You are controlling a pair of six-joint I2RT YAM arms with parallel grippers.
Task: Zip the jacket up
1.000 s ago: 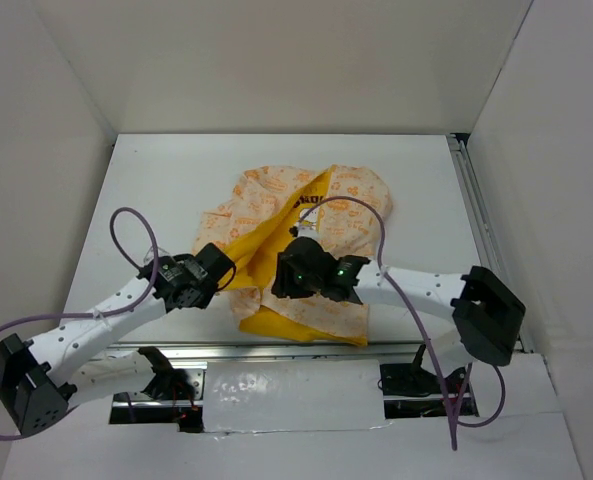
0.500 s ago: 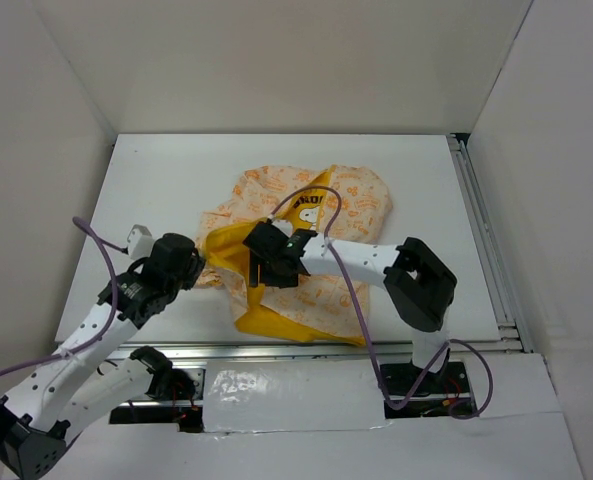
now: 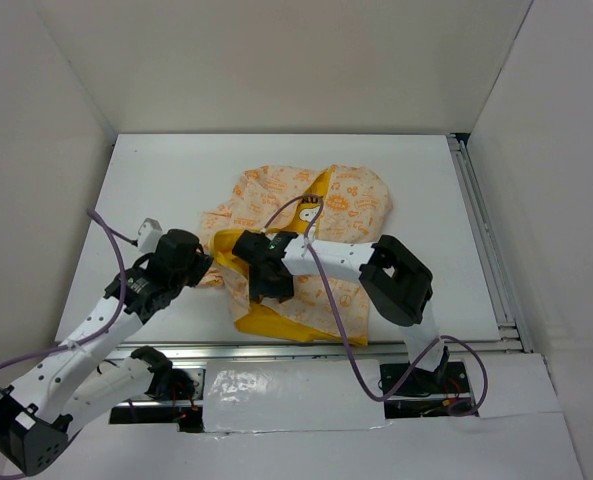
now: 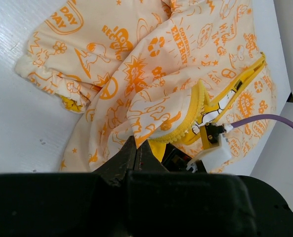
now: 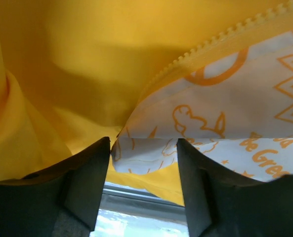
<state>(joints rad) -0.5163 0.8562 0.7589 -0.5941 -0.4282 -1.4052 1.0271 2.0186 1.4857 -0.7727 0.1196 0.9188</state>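
The cream jacket with orange print lies crumpled mid-table, its yellow lining showing along the near side. My left gripper is at its left edge. In the left wrist view, that gripper is shut on a fold of the jacket just beside the yellow zipper strip. My right gripper sits over the jacket's middle. In the right wrist view it is open, with a printed fold reaching between its fingers, under the zipper teeth and lining.
White walls close in the table on three sides. A metal rail runs along the right edge and another along the near edge. Purple cables loop off both arms. The right wrist's white mount is close to my left fingers.
The right arm has come down over the jacket, its gripper now near the left one. The left arm has risen a little.
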